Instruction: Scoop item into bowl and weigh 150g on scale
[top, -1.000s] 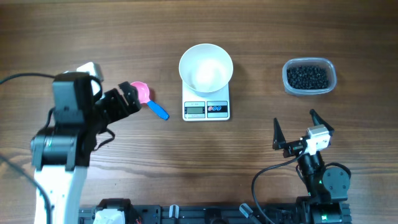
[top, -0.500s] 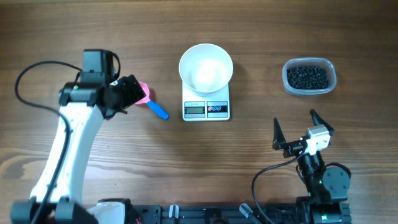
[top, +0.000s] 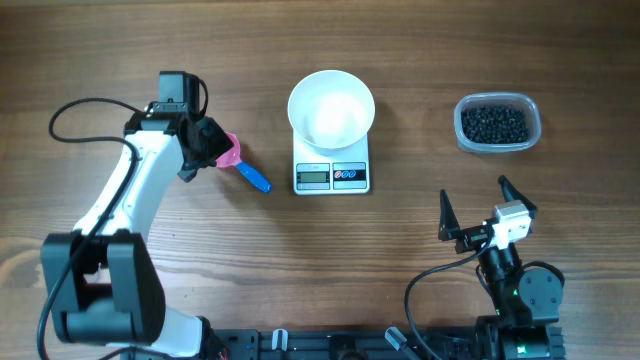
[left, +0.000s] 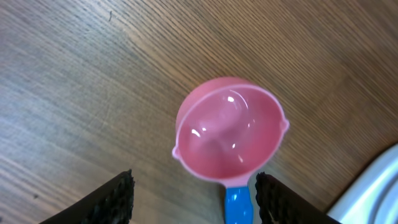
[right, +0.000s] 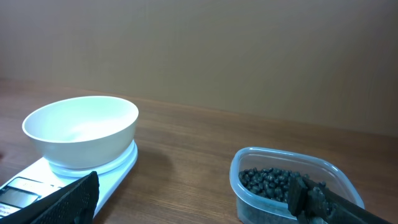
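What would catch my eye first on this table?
A white bowl sits empty on a small scale at the table's middle, with a clear tub of black beads off to its right. On the left, the left gripper hovers open over a pink scoop with a blue handle.

Scoop (left: 230, 134) pink, handle (left: 237, 208) blue; bowl (top: 331, 108) white; scale (top: 332, 176) white; beads (top: 493, 123) black; table (top: 300, 260) brown wood grain

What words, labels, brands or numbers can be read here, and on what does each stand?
None can be read.
scale display: too small and blurred to read.
scale buttons: any marks too small to tell.
bowl, pink scoop, clear tub: no text shows.
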